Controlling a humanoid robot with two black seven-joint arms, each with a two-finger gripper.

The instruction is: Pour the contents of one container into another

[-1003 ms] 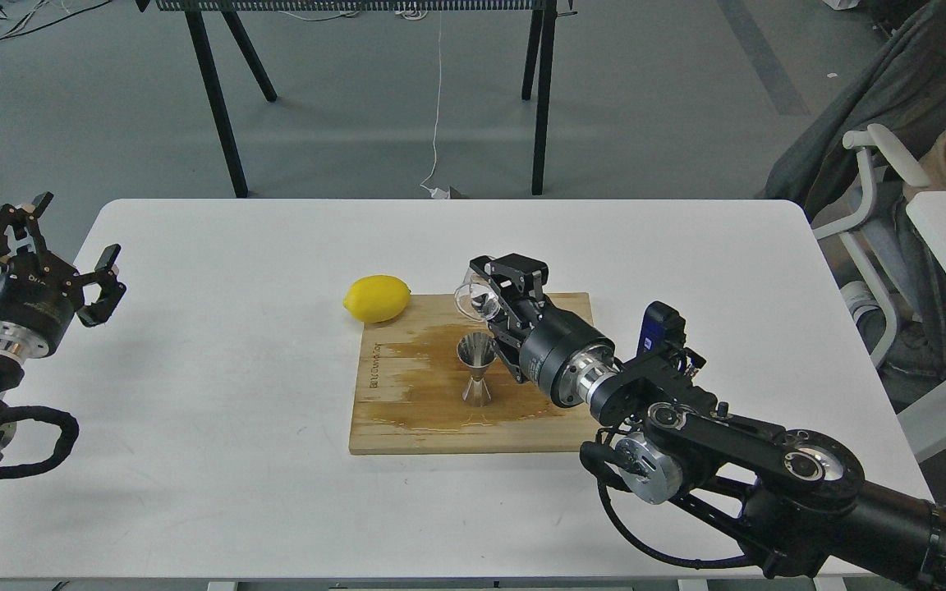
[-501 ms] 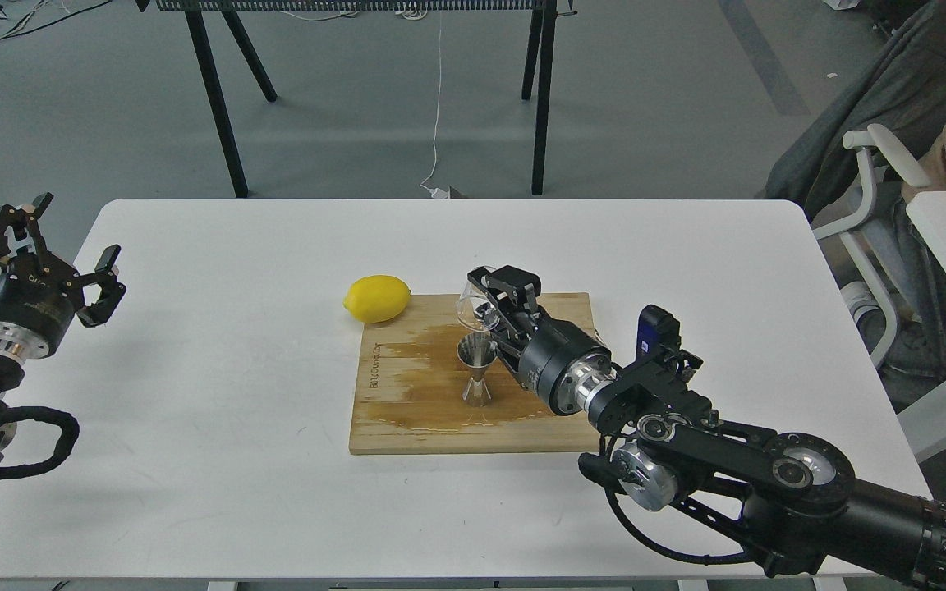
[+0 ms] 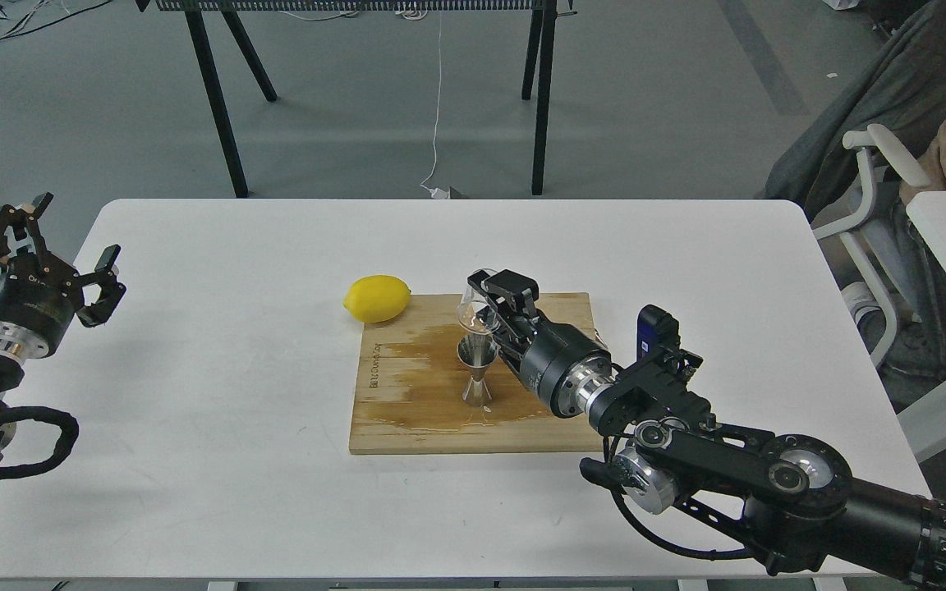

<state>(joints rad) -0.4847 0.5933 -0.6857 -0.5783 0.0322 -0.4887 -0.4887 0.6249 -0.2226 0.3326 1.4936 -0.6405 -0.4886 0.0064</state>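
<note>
A small clear glass cup is tipped over, its mouth just above the rim of the steel jigger, which stands upright on the wooden board. My right gripper is shut on the glass cup, reaching in from the lower right. Whether liquid is flowing cannot be told. My left gripper hangs open and empty beyond the table's left edge, far from both containers.
A yellow lemon lies at the board's far left corner, touching it. The board's middle looks wet and darker. The white table carries the board. A white chair stands off to the right.
My right gripper has come down and rolled further, bringing the glass cup lower until its mouth sits right over the jigger. The left arm has stayed put.
</note>
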